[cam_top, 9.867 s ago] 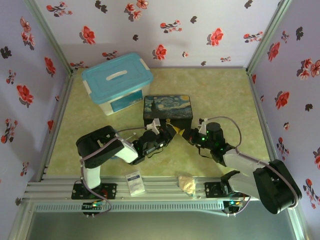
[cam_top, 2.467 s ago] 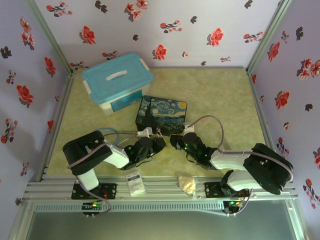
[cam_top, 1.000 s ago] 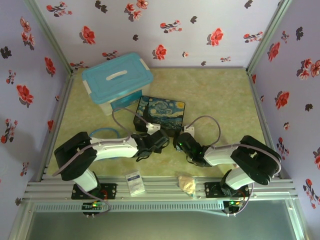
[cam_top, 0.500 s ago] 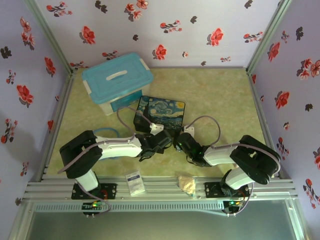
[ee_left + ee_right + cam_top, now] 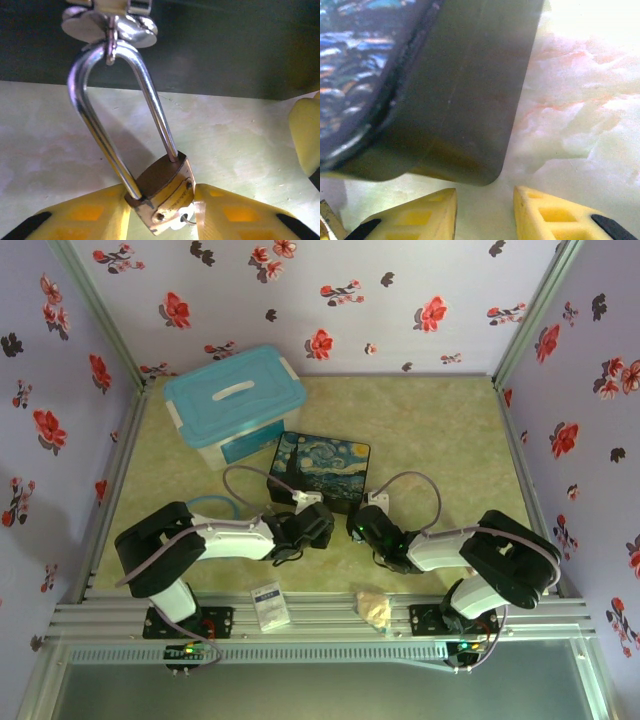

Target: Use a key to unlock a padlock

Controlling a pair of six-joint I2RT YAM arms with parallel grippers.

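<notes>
The small brass padlock (image 5: 161, 192) sits clamped by its body in the left pincer (image 5: 162, 212); its steel shackle (image 5: 155, 115) runs to 12 o'clock through the silver hasp (image 5: 107, 25) of the dark painted box (image 5: 225, 50). The right pincer (image 5: 485, 210) gapes empty. Judged rigid, light, slick: grip the flat brass faces.

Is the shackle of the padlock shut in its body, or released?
Shut, it seems: in the left wrist view both legs of the shackle enter the brass body of the padlock.

Pale lavender walls (image 5: 380, 300) printed with red and dark flowers enclose a mottled yellow-green tabletop (image 5: 440, 430), with an aluminium rail (image 5: 320, 625) along its near edge.
</notes>
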